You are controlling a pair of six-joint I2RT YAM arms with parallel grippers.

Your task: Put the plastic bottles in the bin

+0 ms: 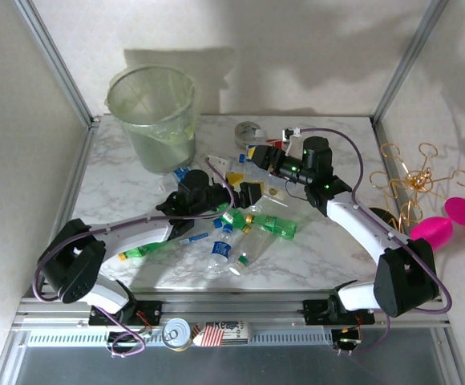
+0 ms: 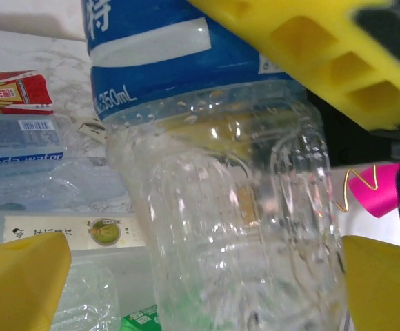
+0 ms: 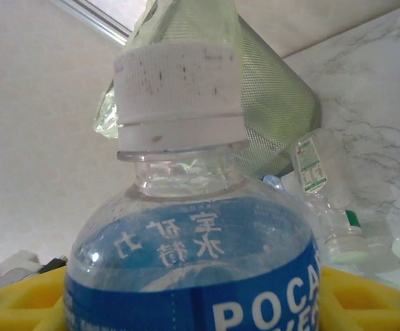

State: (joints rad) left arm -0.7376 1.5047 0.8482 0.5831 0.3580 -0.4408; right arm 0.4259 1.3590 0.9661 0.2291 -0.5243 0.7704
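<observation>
— One bottle (image 3: 186,276) in hand?
— Yes, over the table's (image 1: 321,257) middle. Right gripper (image 3: 193,307) clamps its label; left gripper (image 2: 207,296) straddles its lower body, jaws wide.
— Bin (image 1: 156,136)?
— Far left corner, well apart.

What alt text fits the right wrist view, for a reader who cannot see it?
A clear plastic bottle with a white cap and a blue label is held between the right gripper's yellow fingers. Behind it are the pale green bin and another clear bottle lying on the marble table.
</observation>
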